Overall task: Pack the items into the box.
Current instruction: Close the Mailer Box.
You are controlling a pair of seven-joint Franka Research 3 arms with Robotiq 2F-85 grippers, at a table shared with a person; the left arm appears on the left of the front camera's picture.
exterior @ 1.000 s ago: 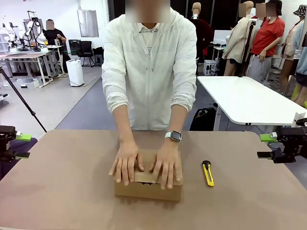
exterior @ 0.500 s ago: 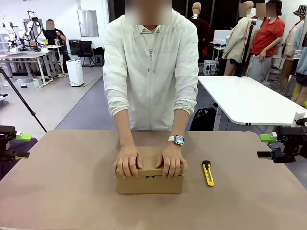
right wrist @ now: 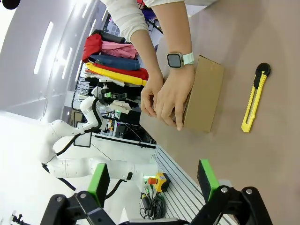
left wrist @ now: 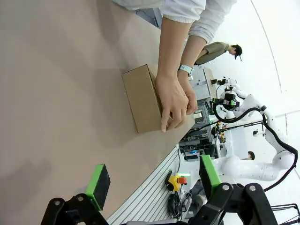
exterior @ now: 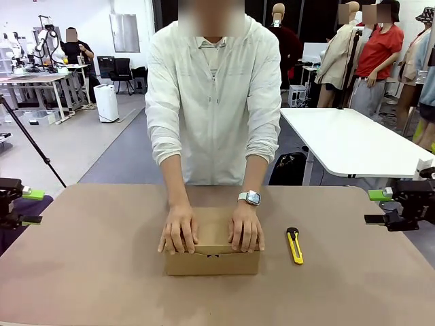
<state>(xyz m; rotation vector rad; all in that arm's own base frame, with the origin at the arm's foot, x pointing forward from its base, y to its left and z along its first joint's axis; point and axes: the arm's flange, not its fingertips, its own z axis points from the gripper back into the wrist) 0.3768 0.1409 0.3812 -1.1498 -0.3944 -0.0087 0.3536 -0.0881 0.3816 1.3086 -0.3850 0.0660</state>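
Brown matte table (exterior: 81, 272) fills the foreground, open workshop room behind with a white table and other benches. Person in a pale zip jacket stands at the far edge, leaning over the small plain brown cardboard box (exterior: 212, 261) at table centre. Both of the person's hands sit on the lid: one hand (exterior: 179, 229) on the picture-left half, the other hand (exterior: 245, 227), with a wristwatch, on the right half, fingers curled over the front edge. Likely reason: pressing the flap lid down so the front tuck tab seats; the dark slot at the front edge looks nearly closed.

Box contents hidden by the lid, so whether the items are inside can't be confirmed; none lie out on the table. Judged near the end of packing.

Left gripper (left wrist: 152, 188) hangs back at the table's left edge, its 2 green pads spread wide, nothing between them. Right gripper (right wrist: 152, 183) parked at the right edge, also spread wide and empty.

Slim yellow-and-black utility knife (exterior: 293, 245) lies flat just right of the box, apart from it, not part of the packing.
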